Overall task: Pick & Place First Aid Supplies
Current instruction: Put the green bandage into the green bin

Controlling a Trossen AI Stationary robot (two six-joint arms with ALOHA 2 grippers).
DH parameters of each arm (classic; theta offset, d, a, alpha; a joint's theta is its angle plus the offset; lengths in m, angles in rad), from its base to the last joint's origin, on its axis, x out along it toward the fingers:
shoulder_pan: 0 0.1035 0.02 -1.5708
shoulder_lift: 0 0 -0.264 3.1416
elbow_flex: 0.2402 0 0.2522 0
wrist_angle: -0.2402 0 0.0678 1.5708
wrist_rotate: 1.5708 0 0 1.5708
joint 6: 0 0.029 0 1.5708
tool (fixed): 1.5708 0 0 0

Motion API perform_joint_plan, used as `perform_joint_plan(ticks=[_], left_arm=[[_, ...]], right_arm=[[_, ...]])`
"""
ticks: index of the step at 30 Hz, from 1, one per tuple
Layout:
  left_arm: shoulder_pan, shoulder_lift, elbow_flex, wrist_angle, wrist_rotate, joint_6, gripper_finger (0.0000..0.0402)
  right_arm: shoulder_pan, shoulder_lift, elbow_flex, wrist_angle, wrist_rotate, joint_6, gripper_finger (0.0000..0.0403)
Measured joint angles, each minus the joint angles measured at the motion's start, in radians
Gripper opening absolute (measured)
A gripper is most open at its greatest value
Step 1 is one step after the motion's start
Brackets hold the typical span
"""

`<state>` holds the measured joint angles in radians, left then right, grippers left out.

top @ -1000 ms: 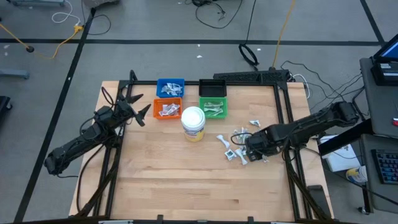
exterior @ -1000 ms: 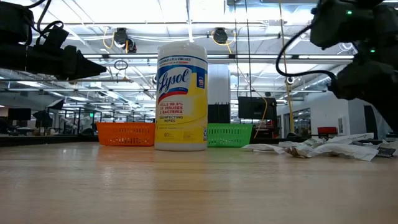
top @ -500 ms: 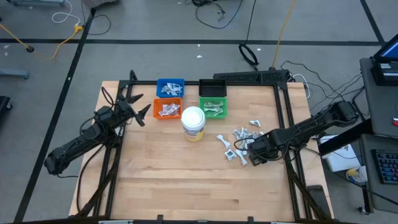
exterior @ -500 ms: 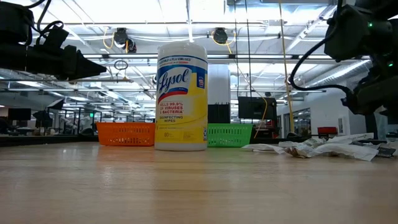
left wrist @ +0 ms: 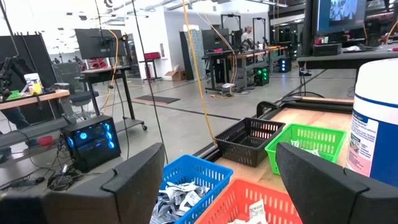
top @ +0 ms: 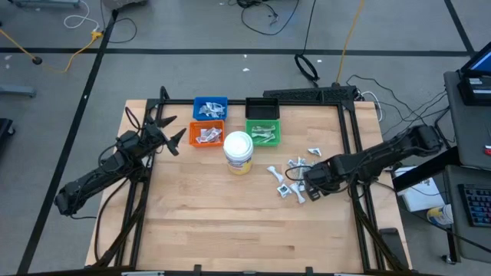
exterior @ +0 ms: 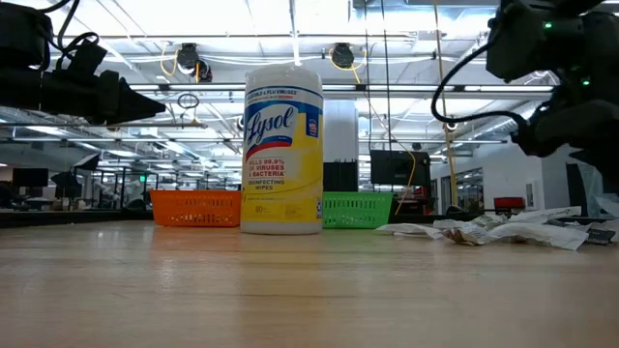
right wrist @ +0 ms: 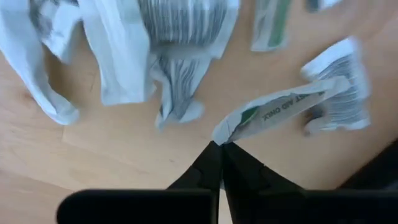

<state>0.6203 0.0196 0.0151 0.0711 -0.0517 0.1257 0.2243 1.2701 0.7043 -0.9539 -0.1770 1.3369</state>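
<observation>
The first aid supplies (top: 295,170) are small white-and-grey packets scattered on the table's right half, right of the white-lidded jar (top: 238,151). They show as a low heap (exterior: 484,232) in the low view. My right gripper (top: 308,182) sits at the near edge of that heap, shut (right wrist: 221,148) on a white packet with a green mark (right wrist: 280,109). More packets lie in the blue (top: 210,107), orange (top: 207,135) and green (top: 263,133) bins. My left gripper (top: 175,140) waits open (left wrist: 217,180) left of the orange bin. My right gripper pinches the green-marked packet by its near end (right wrist: 219,133), only at the very tips of the two fingers (right wrist: 208,163). The packet stretches away from the fingers over the wood toward another packet. Whether it is lifted clear I cannot tell.
The black bin (top: 261,107) stands behind the green one at the far edge. The jar (exterior: 281,150) stands in front of the bins, mid-table. Several loose packets (right wrist: 174,37) lie just ahead of my right fingers. Bare wood (top: 230,222) fills the near half.
My right arm drew back toward the near-right and dipped lower, uncovering the heap of packets. It then rose again and moved back toward the heap.
</observation>
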Motion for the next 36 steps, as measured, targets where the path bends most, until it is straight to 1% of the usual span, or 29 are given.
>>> perform_joint_plan(ticks=[5, 9, 13, 20, 22, 25, 30, 32, 36], left_arm=[[0.000, 0.000, 0.000, 0.000, 0.000, 0.000, 0.0310], [0.000, 0.000, 0.000, 0.000, 0.000, 0.000, 0.0310], [0.000, 0.000, 0.000, 0.000, 0.000, 0.000, 0.0310], [0.000, 0.000, 0.000, 0.000, 0.000, 0.000, 0.0310], [0.000, 0.000, 0.000, 0.000, 0.000, 0.000, 0.0310], [0.000, 0.000, 0.000, 0.000, 0.000, 0.000, 0.0310], [0.000, 0.000, 0.000, 0.000, 0.000, 0.000, 0.0310], [0.000, 0.000, 0.000, 0.000, 0.000, 0.000, 0.0310], [0.000, 0.000, 0.000, 0.000, 0.000, 0.000, 0.0310]], right_arm=[[-0.068, 0.001, 0.053, -0.097, 0.053, -0.129, 0.0003], [-0.132, 0.037, 0.109, -0.147, 0.101, -0.268, 0.0003], [-0.193, 0.086, 0.163, -0.155, 0.104, -0.449, 0.0002], [-0.280, 0.175, 0.271, -0.172, 0.109, -0.706, 0.0001], [-0.299, 0.201, 0.308, -0.186, 0.139, -0.772, 0.0001], [-0.329, 0.240, 0.374, -0.211, 0.213, -0.876, 0.0001], [-0.387, 0.302, 0.494, -0.203, 0.307, -1.084, 0.0001], [-0.414, 0.338, 0.541, -0.197, 0.333, -1.167, 0.0001], [-0.473, 0.403, 0.624, -0.171, 0.352, -1.304, 0.0001]])
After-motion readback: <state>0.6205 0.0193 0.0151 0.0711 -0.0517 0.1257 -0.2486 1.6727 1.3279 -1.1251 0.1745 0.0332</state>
